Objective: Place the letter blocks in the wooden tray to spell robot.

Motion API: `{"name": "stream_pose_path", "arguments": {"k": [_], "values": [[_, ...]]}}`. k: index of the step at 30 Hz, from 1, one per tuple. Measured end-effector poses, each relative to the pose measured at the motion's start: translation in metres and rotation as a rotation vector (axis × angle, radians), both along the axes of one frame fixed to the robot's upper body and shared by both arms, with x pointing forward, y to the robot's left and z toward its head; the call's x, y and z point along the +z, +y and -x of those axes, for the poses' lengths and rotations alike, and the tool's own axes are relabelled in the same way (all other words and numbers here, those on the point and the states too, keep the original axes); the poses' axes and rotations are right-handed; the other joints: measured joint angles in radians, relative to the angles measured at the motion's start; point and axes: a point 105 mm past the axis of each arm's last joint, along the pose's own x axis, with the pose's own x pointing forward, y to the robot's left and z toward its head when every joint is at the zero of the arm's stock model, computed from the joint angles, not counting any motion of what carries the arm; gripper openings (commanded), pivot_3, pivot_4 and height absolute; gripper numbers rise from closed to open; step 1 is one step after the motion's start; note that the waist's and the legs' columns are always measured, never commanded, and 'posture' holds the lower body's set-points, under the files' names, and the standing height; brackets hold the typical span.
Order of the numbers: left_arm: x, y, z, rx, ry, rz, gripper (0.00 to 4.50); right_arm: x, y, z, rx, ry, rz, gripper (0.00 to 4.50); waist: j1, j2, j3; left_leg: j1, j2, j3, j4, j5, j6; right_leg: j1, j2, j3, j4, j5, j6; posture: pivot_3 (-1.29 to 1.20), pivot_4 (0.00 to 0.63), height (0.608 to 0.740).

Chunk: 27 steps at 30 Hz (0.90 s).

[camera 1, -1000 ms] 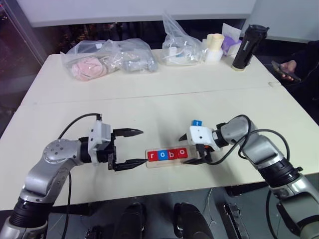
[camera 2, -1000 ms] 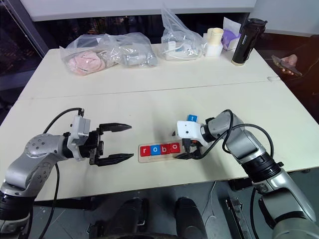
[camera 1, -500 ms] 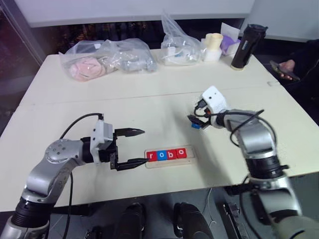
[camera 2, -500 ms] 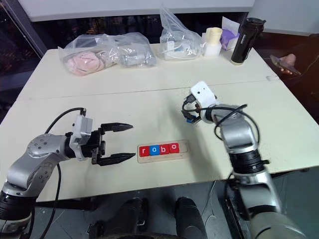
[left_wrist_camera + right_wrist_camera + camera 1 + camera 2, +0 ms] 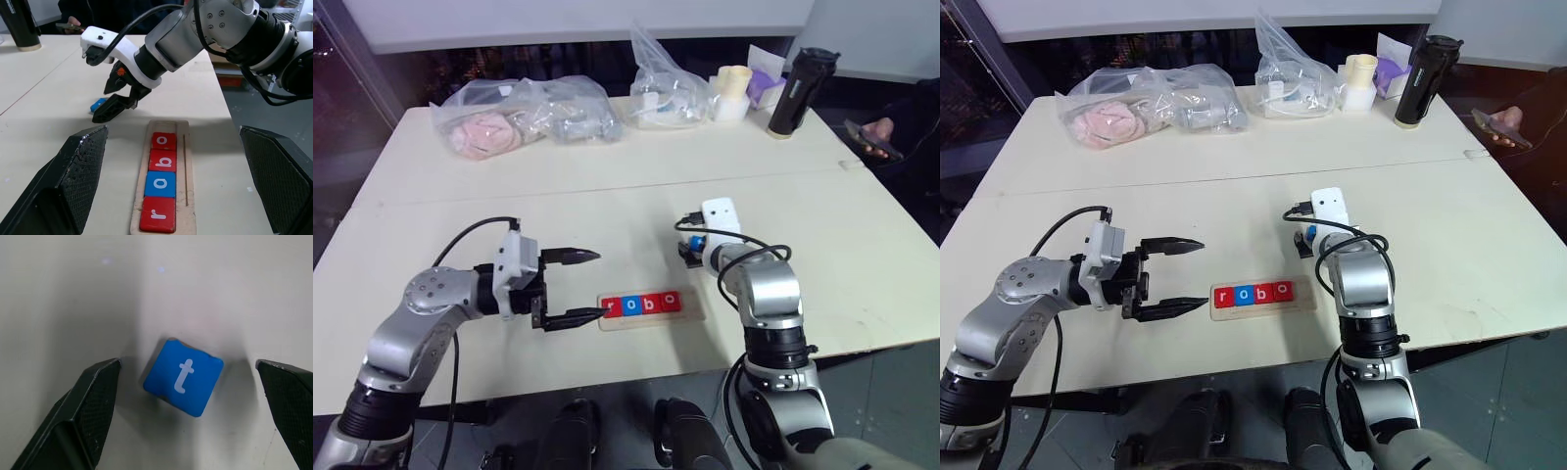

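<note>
Block t (image 5: 183,383) lies flat between the open right gripper's (image 5: 188,416) fingers, unheld; left gripper (image 5: 570,287) idles open.

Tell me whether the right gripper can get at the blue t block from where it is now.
Probably yes. The right gripper hangs right over the blue t block with its jaws open to either side of it, and the block lies alone on the table, apart from the wooden tray.

tray blocks (image 5: 159,181) read "r o b o"; loose blue block (image 5: 183,377) reads "t".
</note>
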Motion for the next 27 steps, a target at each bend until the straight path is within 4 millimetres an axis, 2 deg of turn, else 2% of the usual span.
{"name": "stream_pose_path", "arguments": {"k": [1, 2, 3, 6, 7, 8, 11, 14, 16, 18, 20, 23, 27], "values": [[0.0, 0.0, 0.0, 0.001, 0.0, 0.0, 4.5, 0.0, 0.001, -0.001, -0.005, 0.004, -0.014, 4.47, 0.0, 0.0, 0.0, 0.0, 0.0, 0.0, 0.0, 0.0, 0.0, 0.0, 0.0, 0.0, 0.0, 0.0, 0.0, 0.0, 0.15, 0.74], [-0.001, 0.001, 0.0, 0.004, 0.003, 0.001, 4.5, -0.002, 0.002, -0.001, -0.014, 0.013, -0.044, 3.95, -0.001, 0.0, 0.0, 0.001, 0.001, 0.0, 0.0, 0.0, 0.0, 0.001, 0.001, 0.0, 0.0, 0.0, -0.001, 0.0, 0.15, 0.74], [-0.002, 0.001, 0.001, 0.006, 0.007, 0.001, 4.5, -0.002, 0.003, -0.002, -0.015, 0.02, -0.065, 3.64, -0.001, 0.0, 0.0, 0.001, 0.001, 0.0, 0.0, 0.0, 0.0, 0.001, 0.001, 0.0, 0.0, -0.001, -0.002, 0.0, 0.15, 0.74], [-0.004, 0.001, 0.002, 0.009, 0.012, 0.001, 4.5, -0.002, 0.001, -0.002, -0.038, 0.031, -0.093, 2.19, -0.001, 0.0, 0.0, 0.002, 0.002, 0.0, 0.0, 0.0, 0.0, 0.001, 0.002, 0.0, 0.0, -0.001, -0.003, 0.0, 0.15, 0.74], [-0.005, 0.002, 0.002, 0.012, 0.016, 0.002, 4.5, -0.002, 0.0, -0.002, -0.043, 0.032, -0.094, 1.54, -0.001, 0.0, 0.0, 0.002, 0.002, 0.0, 0.0, 0.0, 0.0, 0.001, 0.002, 0.0, 0.0, -0.001, -0.003, 0.0, 0.15, 0.74], [-0.006, 0.003, 0.003, 0.014, 0.021, 0.002, 4.5, -0.001, 0.0, -0.002, -0.043, 0.033, -0.098, 1.18, -0.001, 0.0, 0.0, 0.002, 0.002, 0.0, -0.001, 0.0, 0.0, 0.001, 0.002, 0.0, 0.0, -0.001, -0.003, 0.0, 0.15, 0.74], [-0.007, 0.003, 0.004, 0.012, 0.019, 0.004, 4.5, 0.001, -0.004, 0.003, -0.046, 0.054, -0.09, 1.16, 0.001, 0.0, 0.0, 0.002, 0.002, 0.0, -0.001, 0.0, 0.0, 0.001, 0.002, 0.0, 0.0, -0.001, -0.003, 0.0, 0.15, 0.74], [-0.007, 0.003, 0.005, 0.012, 0.017, 0.005, 4.5, 0.008, -0.024, 0.016, -0.051, 0.055, -0.044, 1.16, 0.005, 0.0, 0.0, 0.0, 0.002, -0.001, -0.001, 0.0, 0.0, 0.0, 0.002, 0.0, -0.001, -0.001, -0.003, 0.0, 0.15, 0.74], [-0.007, 0.003, 0.004, 0.013, 0.014, 0.005, 4.5, 0.019, -0.041, 0.032, -0.06, 0.036, -0.014, 1.16, 0.003, 0.0, 0.0, -0.001, 0.001, 0.0, -0.001, 0.0, 0.0, 0.0, 0.001, 0.0, -0.002, -0.001, -0.003, 0.0, 0.15, 0.74], [-0.007, 0.003, 0.004, 0.012, 0.012, 0.005, 4.5, 0.024, -0.049, 0.041, -0.066, 0.03, -0.009, 1.16, -0.001, 0.0, 0.0, -0.001, 0.002, 0.0, -0.001, 0.0, 0.0, 0.0, 0.001, 0.0, -0.002, -0.001, -0.003, 0.0, 0.15, 0.74], [-0.006, 0.002, 0.004, 0.007, 0.004, 0.009, 4.5, 0.018, -0.056, 0.058, -0.061, 0.033, 0.001, 1.16, 0.001, 0.0, 0.0, 0.0, 0.002, -0.002, -0.002, 0.0, 0.0, 0.0, 0.002, 0.0, -0.002, -0.001, -0.003, 0.0, 0.15, 0.74], [-0.007, 0.002, 0.004, 0.006, 0.008, 0.008, 4.5, -0.009, -0.06, 0.087, -0.047, 0.106, -0.013, 1.16, 0.002, 0.0, 0.0, -0.001, 0.003, -0.003, -0.003, 0.0, 0.0, -0.001, 0.003, -0.001, -0.002, -0.002, -0.003, 0.0, 0.15, 0.74], [-0.007, 0.002, 0.004, -0.004, 0.009, 0.005, 4.5, -0.016, -0.052, 0.102, -0.043, 0.101, -0.053, 1.16, -0.004, 0.0, 0.0, 0.001, 0.003, -0.002, -0.002, 0.0, 0.0, 0.0, 0.003, 0.0, -0.002, -0.003, -0.002, 0.0, 0.15, 0.74]]}}
